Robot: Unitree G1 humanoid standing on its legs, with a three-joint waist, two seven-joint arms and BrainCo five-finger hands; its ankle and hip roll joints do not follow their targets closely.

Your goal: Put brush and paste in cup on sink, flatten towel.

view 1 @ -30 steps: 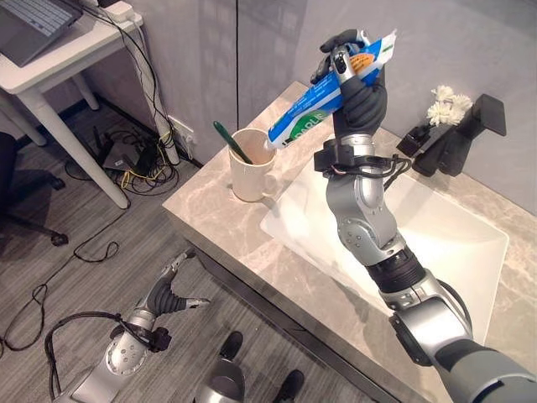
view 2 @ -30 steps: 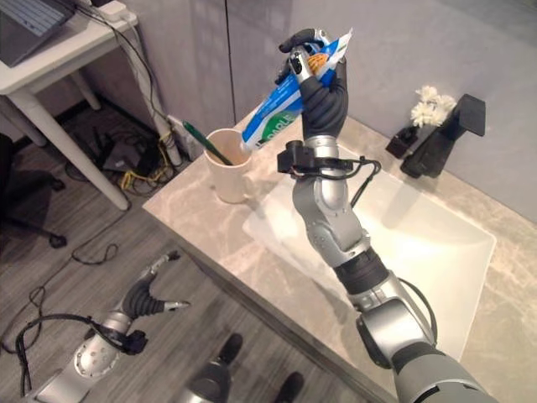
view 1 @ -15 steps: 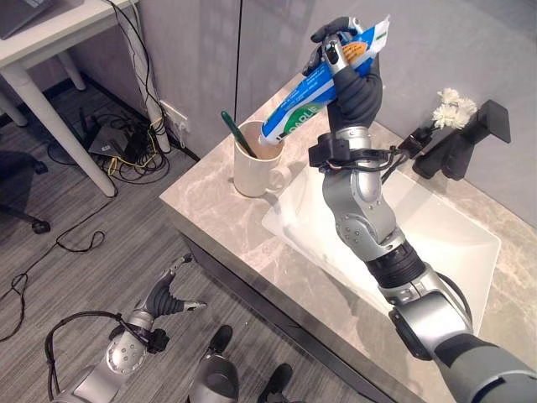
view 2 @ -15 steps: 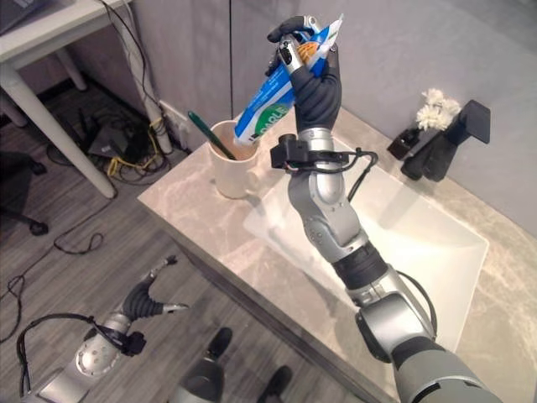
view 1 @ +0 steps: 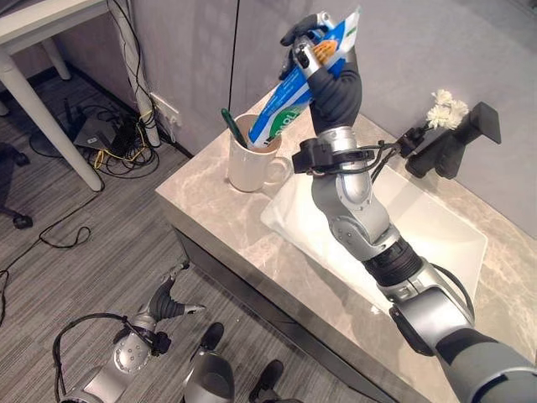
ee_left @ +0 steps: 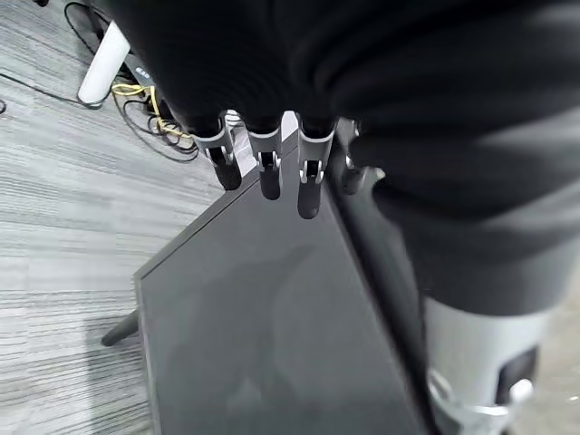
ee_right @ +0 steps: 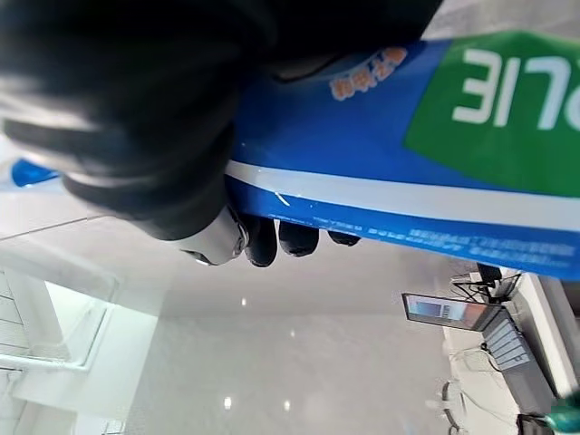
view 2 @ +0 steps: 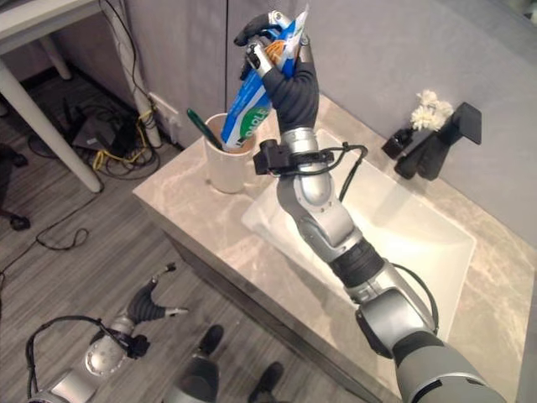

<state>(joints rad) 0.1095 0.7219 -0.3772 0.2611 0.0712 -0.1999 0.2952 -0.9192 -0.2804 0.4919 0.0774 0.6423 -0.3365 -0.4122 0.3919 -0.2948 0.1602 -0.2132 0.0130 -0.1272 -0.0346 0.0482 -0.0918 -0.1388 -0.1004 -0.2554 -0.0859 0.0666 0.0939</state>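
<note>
Right hand (view 1: 331,80) grips the blue-green toothpaste tube (view 1: 294,88), upper centre, its low end at the cream mug (view 1: 249,159). A green toothbrush (view 1: 232,128) already stands in that mug. Left hand (view 1: 168,300), lower left, hangs with slack fingers.

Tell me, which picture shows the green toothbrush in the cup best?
The left eye view: the toothbrush leans plainly in the cup, beside the toothpaste gripped by the right hand. The right eye view shows it too, partly hidden. The wrist views don't help.

Marble counter (view 1: 218,210): cup (view 1: 248,164) near sink (view 1: 436,227), black holder (view 1: 445,147) behind.
</note>
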